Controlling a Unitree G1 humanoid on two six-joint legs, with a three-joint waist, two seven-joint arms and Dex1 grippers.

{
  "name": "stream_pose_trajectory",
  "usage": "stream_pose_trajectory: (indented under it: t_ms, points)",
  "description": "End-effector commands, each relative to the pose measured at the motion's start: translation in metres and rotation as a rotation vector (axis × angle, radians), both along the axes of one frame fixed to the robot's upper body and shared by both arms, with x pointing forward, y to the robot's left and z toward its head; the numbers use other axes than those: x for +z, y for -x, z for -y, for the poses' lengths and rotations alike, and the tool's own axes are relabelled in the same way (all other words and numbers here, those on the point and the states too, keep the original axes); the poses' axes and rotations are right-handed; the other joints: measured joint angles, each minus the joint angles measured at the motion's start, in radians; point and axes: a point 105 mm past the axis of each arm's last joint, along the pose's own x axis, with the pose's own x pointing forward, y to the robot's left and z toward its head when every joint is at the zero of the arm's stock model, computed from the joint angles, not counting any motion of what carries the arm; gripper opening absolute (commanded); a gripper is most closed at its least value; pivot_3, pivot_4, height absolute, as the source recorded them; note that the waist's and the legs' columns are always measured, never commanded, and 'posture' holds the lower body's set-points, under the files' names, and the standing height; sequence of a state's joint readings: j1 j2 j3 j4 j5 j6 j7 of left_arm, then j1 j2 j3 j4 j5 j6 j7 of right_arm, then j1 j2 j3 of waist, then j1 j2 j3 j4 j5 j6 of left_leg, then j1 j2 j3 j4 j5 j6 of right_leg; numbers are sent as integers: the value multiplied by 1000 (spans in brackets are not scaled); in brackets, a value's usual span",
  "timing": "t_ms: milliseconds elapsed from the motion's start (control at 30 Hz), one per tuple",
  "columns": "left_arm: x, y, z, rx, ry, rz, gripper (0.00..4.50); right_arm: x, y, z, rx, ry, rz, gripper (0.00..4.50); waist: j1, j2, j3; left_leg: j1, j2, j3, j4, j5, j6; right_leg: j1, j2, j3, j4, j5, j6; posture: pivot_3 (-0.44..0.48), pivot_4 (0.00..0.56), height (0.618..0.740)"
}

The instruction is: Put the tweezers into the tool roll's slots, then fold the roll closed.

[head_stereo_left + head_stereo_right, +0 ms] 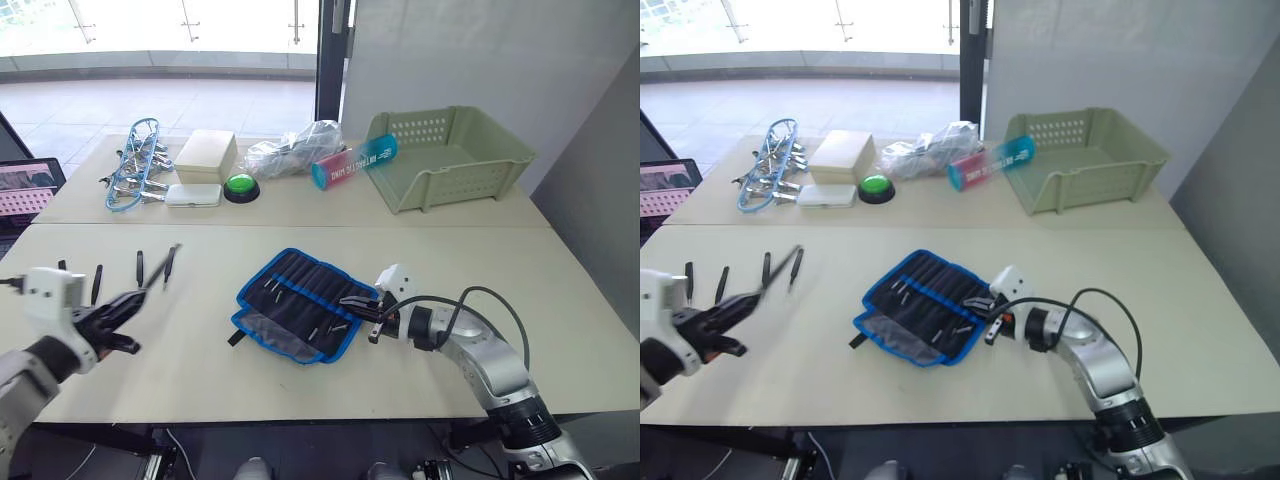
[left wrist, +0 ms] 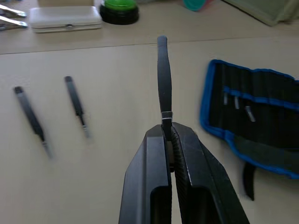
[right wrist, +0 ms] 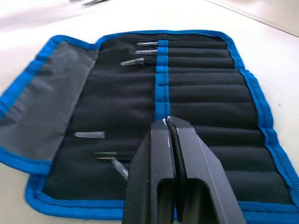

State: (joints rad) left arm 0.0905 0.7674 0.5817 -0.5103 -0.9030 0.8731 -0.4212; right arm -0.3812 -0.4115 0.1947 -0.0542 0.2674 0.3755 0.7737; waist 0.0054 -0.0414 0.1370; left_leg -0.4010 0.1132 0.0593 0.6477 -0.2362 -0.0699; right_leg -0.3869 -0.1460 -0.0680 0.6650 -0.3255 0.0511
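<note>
The tool roll (image 1: 296,305) lies open and flat at the table's middle, black with blue edging, its slots (image 3: 205,93) running in rows. A few pale tool tips (image 3: 133,61) poke from some pockets. My left gripper (image 1: 133,301) is raised over the table's left part, well left of the roll, and is shut on one slim black tweezers (image 2: 162,74) that points up and away. Several more tweezers (image 1: 139,268) lie side by side on the table beyond it. Over the roll's right edge, my right gripper (image 3: 167,122) is shut, with nothing visibly sticking out of it.
Along the back stand a green plastic basket (image 1: 500,165), a teal tube (image 1: 352,162), a crumpled plastic bag (image 1: 295,150), a green button (image 1: 241,186), a white box (image 1: 206,155), a white case (image 1: 193,195) and silver tools in a light-blue ring (image 1: 135,165).
</note>
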Motion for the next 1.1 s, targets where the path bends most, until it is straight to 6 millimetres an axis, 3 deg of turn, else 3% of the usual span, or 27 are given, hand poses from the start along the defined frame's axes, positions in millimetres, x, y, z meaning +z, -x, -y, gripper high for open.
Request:
stream_pose_trajectory:
  t_ms: [33,233,500,1100]
  points:
    - [-1,-5,29,-103,-18,-54,0,0,-10,3,-26,16,39,79,-4,0,0,0,0,0,0,0,0,0,0,0,0,0,0,0,150,716]
    - [-20,-10,63,-222,-54,-215,0,-16,-18,11,-51,42,-11,79,-10,0,0,0,0,0,0,0,-1,0,0,0,0,0,0,0,150,716]
    - [-29,-15,75,-263,-136,-366,0,-37,-15,16,-80,94,-80,79,-8,0,0,1,0,0,0,1,-1,1,0,0,0,0,0,0,150,716]
    - [-40,-39,94,-284,-150,-399,0,-40,-6,19,-125,114,-103,79,4,0,0,1,0,0,2,1,-1,2,0,0,0,0,0,0,150,716]
